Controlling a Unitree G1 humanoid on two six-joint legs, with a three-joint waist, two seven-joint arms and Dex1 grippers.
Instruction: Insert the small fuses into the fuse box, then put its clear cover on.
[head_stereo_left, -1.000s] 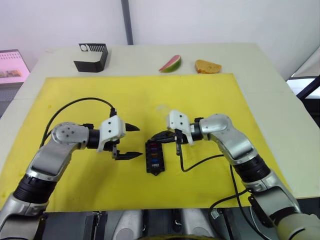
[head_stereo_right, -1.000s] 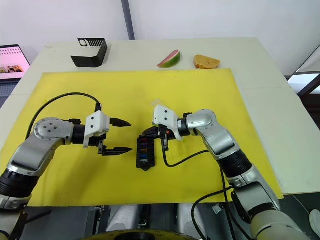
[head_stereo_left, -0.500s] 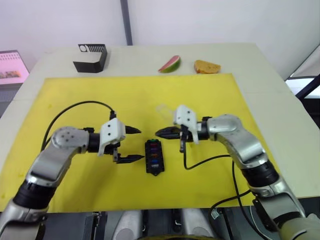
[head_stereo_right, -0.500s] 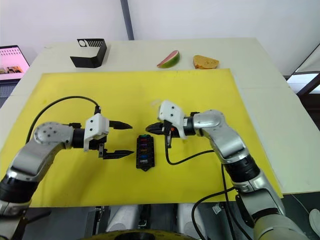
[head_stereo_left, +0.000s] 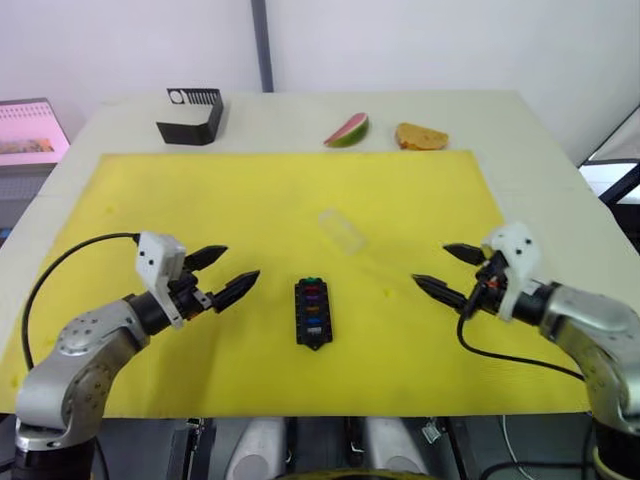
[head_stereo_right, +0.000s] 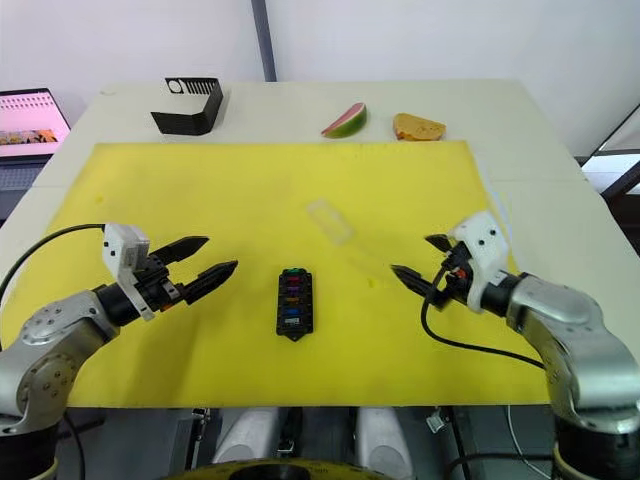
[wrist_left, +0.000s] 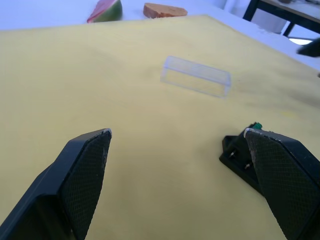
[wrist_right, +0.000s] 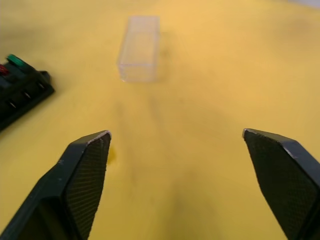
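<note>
1. The fuse box, a small black slotted block, is seen lying flat near the middle of a yellow mat, roughly midway between the two arms. Its long side runs away from the robot.
2. The small fuses are seen seated in the box as a line of coloured chips, green at the far end, then red, purple, tan and blue. No loose fuses are seen on the mat, so the inserting step is judged done.
3. The clear cover is seen lying on the mat beyond the box and a little to its right, apart from it. It is a faint transparent rectangle, open to an approach from either side.
4. The left gripper is held over the mat to the left of the box, its two black fingers spread wide and nothing between them.
5. The right gripper is held well to the right of the box, also spread wide and empty. Both arms are kept clear of the box, which leaves the cover unobstructed; picking it up is judged the next step.
6. A larger black box, a watermelon slice and a piece of bread are seen on the table past the mat's far edge, out of the working area.
</note>
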